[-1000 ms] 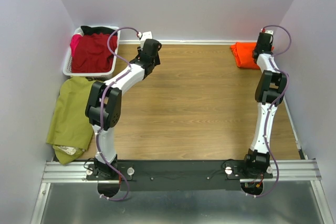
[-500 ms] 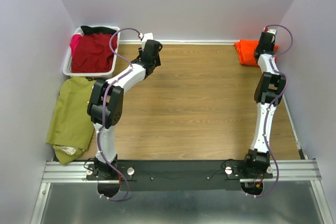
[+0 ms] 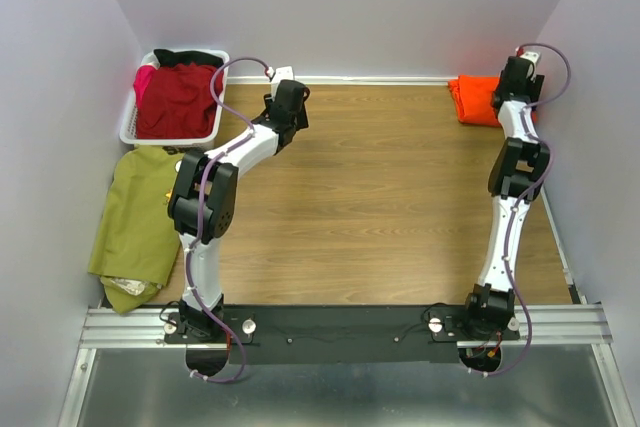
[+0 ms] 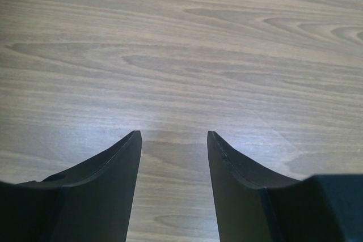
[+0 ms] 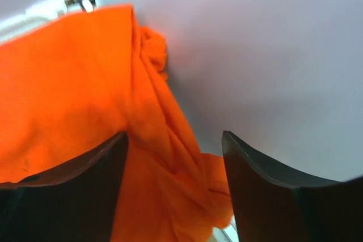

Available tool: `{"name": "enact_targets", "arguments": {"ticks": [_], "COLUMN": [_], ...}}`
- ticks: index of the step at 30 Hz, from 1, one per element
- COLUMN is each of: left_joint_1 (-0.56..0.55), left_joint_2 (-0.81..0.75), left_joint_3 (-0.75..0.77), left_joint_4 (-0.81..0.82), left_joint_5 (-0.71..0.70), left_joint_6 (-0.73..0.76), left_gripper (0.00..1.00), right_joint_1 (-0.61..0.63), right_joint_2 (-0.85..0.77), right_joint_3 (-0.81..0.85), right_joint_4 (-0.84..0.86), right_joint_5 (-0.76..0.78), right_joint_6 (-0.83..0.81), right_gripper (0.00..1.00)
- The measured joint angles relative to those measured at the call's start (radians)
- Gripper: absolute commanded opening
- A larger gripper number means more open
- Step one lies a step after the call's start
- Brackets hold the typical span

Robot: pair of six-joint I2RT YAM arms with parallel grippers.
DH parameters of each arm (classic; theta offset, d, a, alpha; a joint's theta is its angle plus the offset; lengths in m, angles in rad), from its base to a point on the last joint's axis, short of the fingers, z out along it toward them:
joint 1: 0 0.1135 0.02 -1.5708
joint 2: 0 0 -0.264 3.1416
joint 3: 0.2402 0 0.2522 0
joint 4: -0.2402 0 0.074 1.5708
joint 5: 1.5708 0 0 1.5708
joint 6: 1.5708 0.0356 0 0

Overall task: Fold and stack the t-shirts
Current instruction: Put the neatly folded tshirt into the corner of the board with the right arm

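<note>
Closed in on three sides by plain pale walls (image 3: 340, 7), floored with a wood-grain tabletop (image 3: 380, 197), edged nearest by a metal rail (image 3: 130, 322).

Overhead behind arms, two wrist close-ups

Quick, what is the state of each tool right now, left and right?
Left tool: open, empty, above the wooden table.
Right tool: open, jaws apart at the orange t-shirt, not gripping it.

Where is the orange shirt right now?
In the top view, the orange shirt lies folded in the far right corner of the table, against the right wall, right beside the right claw.
</note>
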Motion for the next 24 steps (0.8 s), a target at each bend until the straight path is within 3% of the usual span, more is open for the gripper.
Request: {"name": "enact_targets", "arguments": {"ticks": [14, 24], "left_joint_1": [-0.003, -0.075], "left_joint_2": [-0.091, -0.28], "left_joint_3": [-0.142, -0.315], "left_joint_4": [0.109, 0.206], "left_joint_5": [0.022, 0.012], "left_joint_6": [0.032, 0.058], "left_gripper": [0.59, 0.65], "right_joint_1": [0.013, 0.19], "right_joint_2": [-0.3, -0.702], "right_joint_3": [-0.131, -0.594], "right_joint_4": [0.014, 0.035], "right_joint_5": [-0.001, -0.104], "right_joint_6": [0.042, 0.166], "right_gripper": [0.77, 0.77]}}
